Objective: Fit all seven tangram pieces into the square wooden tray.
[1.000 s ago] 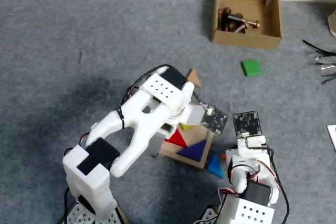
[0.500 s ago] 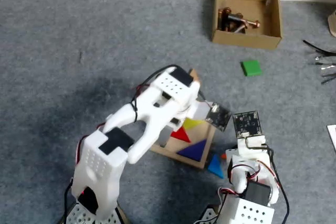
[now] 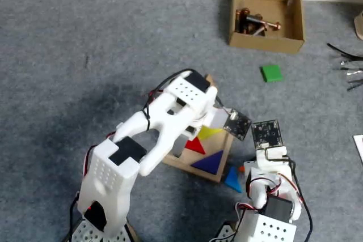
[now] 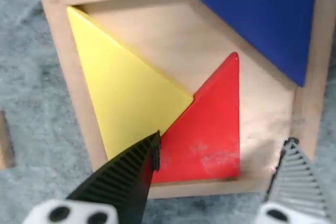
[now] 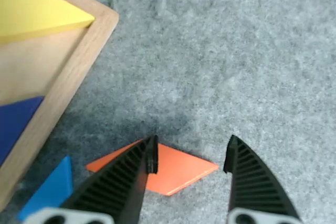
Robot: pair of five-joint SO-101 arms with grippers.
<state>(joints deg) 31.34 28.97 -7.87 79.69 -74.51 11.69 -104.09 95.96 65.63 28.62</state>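
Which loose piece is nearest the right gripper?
The orange piece, directly under the open right gripper; the light-blue triangle lies farther off, beside the tray.

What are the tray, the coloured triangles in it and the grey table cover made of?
Tray: bare light wood, matte, with faint grain showing.
Yellow triangle, red triangle, blue triangle: flat solid colour, probably painted wood, possibly plastic; the red one looks scuffed pale.
Table cover: grey fuzzy fabric, like felt or thin carpet.
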